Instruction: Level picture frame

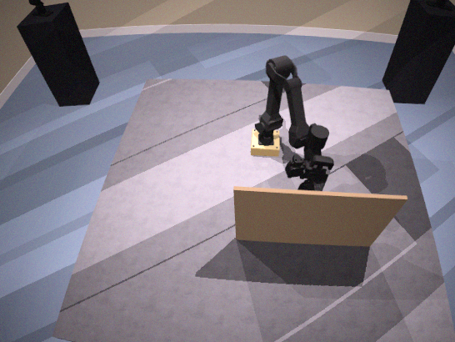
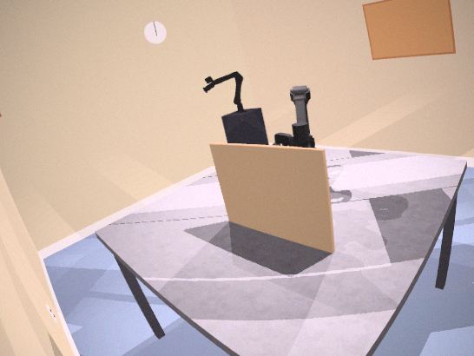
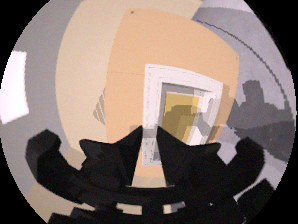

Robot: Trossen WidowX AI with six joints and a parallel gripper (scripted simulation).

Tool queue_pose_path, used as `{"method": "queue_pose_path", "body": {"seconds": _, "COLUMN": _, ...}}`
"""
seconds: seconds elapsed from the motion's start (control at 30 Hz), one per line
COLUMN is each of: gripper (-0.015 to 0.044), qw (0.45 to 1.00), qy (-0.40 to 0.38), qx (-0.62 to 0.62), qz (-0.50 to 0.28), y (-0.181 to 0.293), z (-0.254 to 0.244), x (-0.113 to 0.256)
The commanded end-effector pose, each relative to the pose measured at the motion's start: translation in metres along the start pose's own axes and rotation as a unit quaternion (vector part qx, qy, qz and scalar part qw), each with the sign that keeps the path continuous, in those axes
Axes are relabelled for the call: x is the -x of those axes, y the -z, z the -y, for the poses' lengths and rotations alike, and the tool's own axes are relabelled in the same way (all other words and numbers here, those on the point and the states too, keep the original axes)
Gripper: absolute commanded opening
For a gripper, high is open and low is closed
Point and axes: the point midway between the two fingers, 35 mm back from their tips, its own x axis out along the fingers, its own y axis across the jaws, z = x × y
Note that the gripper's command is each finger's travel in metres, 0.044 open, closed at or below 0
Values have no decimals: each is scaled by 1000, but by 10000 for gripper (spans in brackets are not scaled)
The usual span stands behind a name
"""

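The picture frame (image 3: 153,92) shows only in the wrist view, with a pale border around a mustard-yellow picture, against the front of the upright orange-tan board (image 1: 304,218) (image 2: 273,195) (image 3: 175,40). My gripper (image 3: 149,128) is shut on the frame's border, on the side at the left of the wrist view. The fingertips stand close together with the border between them. In the top and exterior views the board hides the frame and the fingertips. The screw and the notched strip are hidden. I cannot tell from this skewed close view how level the frame is.
The board stands upright on the grey table (image 1: 146,217) (image 2: 347,299). The arm reaches over from its yellow base (image 1: 265,151) behind the board in the top view. Black pedestals (image 1: 58,58) (image 1: 417,58) stand beyond the table's far corners.
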Motion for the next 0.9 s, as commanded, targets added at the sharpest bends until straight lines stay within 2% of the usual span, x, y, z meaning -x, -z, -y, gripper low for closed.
{"method": "queue_pose_path", "body": {"seconds": 0.0, "gripper": 0, "qw": 1000, "qy": 1, "qx": 4, "qz": -2, "y": 1, "z": 0, "x": 0}}
{"method": "queue_pose_path", "body": {"seconds": 0.87, "gripper": 0, "qw": 1000, "qy": 1, "qx": 4, "qz": -2, "y": 0, "z": -8, "x": 0}}
